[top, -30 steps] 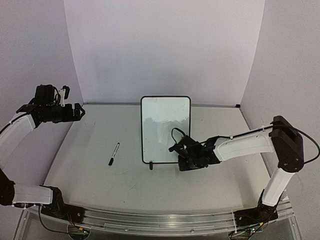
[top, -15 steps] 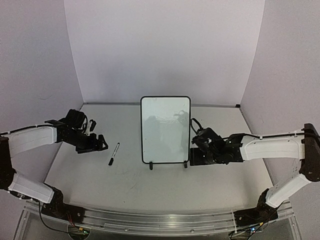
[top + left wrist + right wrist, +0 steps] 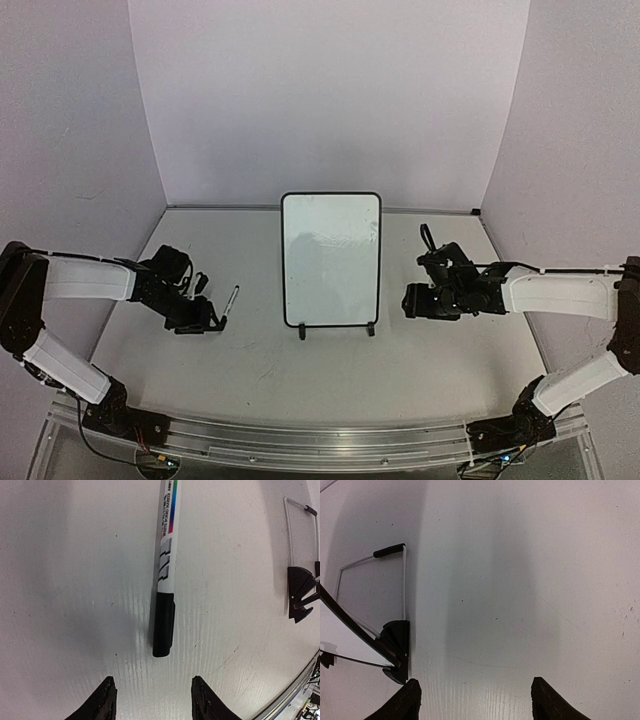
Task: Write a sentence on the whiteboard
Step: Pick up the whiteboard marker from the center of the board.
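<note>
The whiteboard (image 3: 331, 258) stands upright mid-table on its two black feet. Its glossy face shows only reflections, and no sentence is in view. A white marker (image 3: 233, 296) with a black cap (image 3: 164, 625) lies flat on the table left of the board. My left gripper (image 3: 210, 322) is low at the marker's capped end. It is open, and the cap tip lies just ahead of the fingertips (image 3: 152, 700), not between them. My right gripper (image 3: 410, 302) is open and holds nothing, a little right of the board's right foot (image 3: 397, 650).
The board's wire stand (image 3: 370, 562) and lower edge (image 3: 340, 635) show at the left of the right wrist view. In the left wrist view the board's left foot (image 3: 300, 592) lies to the right. Purple walls close in the back and both sides.
My left arm swung down from the left wall to the marker's capped end and its jaws narrowed. My right gripper drew back to the right, away from the board's foot, and opened wider.
</note>
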Robot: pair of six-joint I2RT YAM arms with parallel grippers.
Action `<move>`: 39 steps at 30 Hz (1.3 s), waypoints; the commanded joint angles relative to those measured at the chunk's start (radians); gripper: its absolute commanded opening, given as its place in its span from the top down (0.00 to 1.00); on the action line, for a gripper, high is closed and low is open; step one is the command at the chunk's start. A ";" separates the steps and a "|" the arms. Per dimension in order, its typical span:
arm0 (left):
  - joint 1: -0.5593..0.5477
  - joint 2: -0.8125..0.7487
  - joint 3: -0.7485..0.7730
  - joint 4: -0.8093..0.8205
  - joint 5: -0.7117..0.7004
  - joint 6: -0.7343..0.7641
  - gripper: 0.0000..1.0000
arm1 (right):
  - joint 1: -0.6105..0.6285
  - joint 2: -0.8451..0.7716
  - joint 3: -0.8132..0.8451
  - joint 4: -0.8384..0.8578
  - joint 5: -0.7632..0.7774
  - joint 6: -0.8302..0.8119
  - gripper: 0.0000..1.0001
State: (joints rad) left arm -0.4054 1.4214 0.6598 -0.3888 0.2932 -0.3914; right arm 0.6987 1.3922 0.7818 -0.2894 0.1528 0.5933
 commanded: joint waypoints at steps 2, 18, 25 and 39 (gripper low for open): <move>-0.029 0.066 0.063 0.035 -0.067 0.012 0.57 | -0.004 0.005 0.000 0.034 -0.020 0.001 0.30; -0.086 0.161 0.142 0.026 -0.144 0.047 0.71 | -0.004 0.001 -0.018 0.035 -0.004 0.023 0.32; -0.122 0.223 0.191 -0.033 -0.232 0.057 0.78 | -0.003 0.002 -0.024 0.035 -0.001 0.029 0.33; -0.135 0.133 0.098 -0.061 -0.237 -0.006 1.00 | -0.004 -0.131 0.006 0.000 -0.043 -0.026 0.32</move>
State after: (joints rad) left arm -0.5333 1.6292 0.8236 -0.4023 0.0542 -0.3748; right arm 0.6987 1.3475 0.7498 -0.2708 0.1351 0.6123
